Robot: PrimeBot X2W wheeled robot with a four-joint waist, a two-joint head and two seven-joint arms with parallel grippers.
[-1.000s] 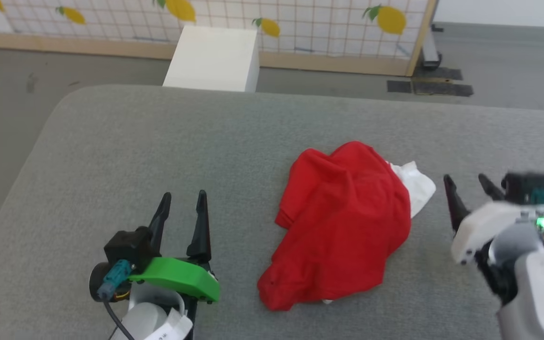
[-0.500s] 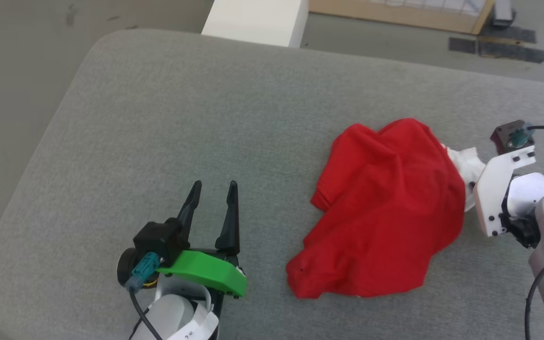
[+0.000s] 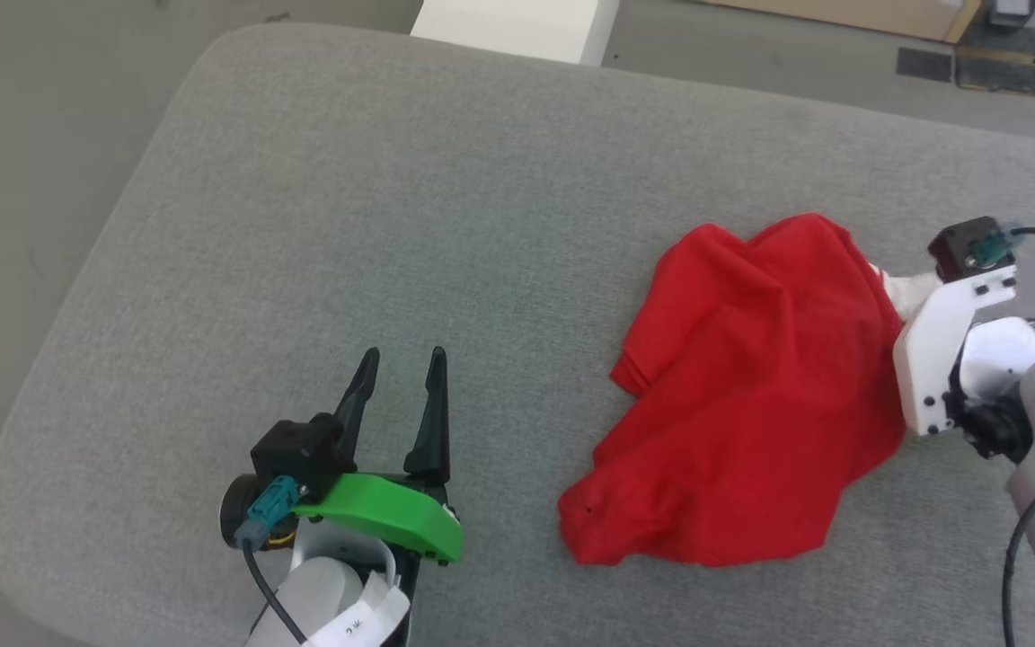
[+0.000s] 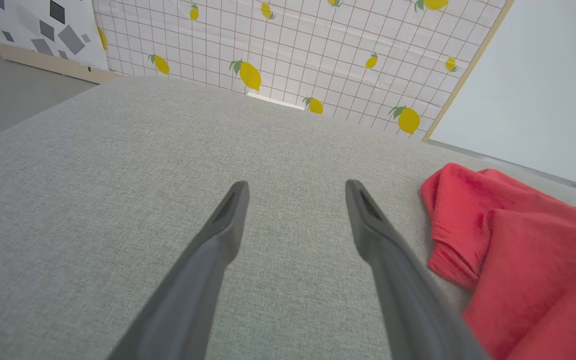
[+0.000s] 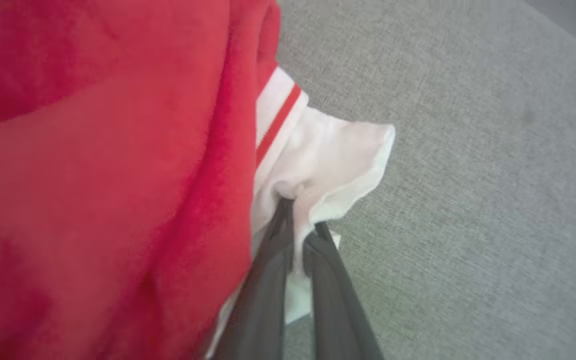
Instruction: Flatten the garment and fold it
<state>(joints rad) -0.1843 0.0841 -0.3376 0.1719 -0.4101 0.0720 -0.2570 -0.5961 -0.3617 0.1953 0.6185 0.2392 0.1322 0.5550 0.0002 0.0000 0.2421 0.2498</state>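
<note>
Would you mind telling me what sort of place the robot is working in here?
Probably an indoor test room staged for robot work: a lemon-print screen on a wooden frame, a bare grey floor with dark strips, and a large grey padded surface holding the shirt.

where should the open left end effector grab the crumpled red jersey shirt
Probably the folded red edge of the crumpled red jersey shirt nearest the left end effector, coming in low from the robot's left. That lip is doubled over on the grey cushion, opposite the white sleeve the right end effector pinches.
</note>
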